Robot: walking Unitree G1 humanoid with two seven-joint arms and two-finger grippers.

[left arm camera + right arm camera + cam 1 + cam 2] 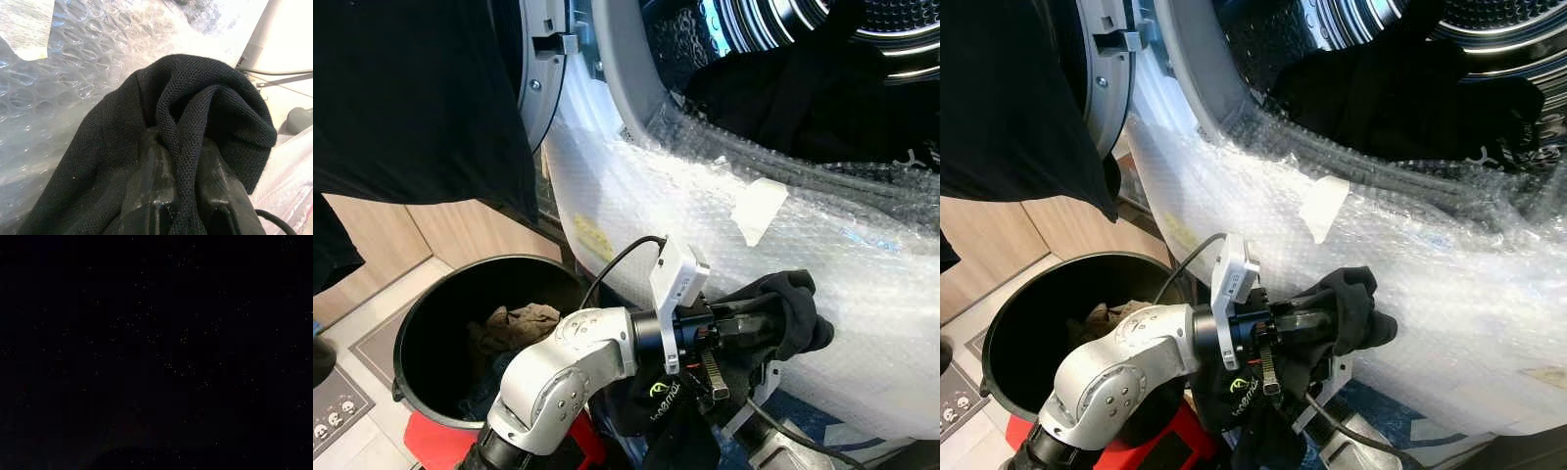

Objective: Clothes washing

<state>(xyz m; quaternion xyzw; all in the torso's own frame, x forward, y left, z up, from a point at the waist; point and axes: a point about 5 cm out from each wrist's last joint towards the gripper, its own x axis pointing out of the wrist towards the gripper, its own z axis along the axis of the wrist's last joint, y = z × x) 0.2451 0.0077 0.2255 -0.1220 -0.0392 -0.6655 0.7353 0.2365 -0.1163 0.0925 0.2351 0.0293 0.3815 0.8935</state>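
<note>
— Just before the washer's wrapped front, what has the left claw got?

— A black knit garment. The two black fingers are closed on a fold of it, and the cloth bunches over and past the tips, so the claw is pinched tight with the fabric between. A longer dark piece with a small yellow-green logo hangs below the wrist.

— What lies around it?

— Bubble wrap covers the white front of the washing machine, and the bundle is touching or just beside that wrap; I cannot tell which. A strip of pale tape sits on the wrap above the claw. Higher up is the open drum, with dark clothes already heaped at its mouth, over the grey door seal.

— Anything in the way?

— The wrapped lip of the opening rises between the claw and the drum. On the robot's left a large black cloth hangs down over the open door. Below that stands a black bucket on the floor, holding a brownish rag and some darker cloth.

— And the arm's pose?

— The left arm comes up from low, bent at the elbow, forearm level and pointing to the robot's right, a white camera box upright on the wrist with a black cable looping off it.

— The right claw?

— Its wrist view is dark; I cannot tell.
</note>
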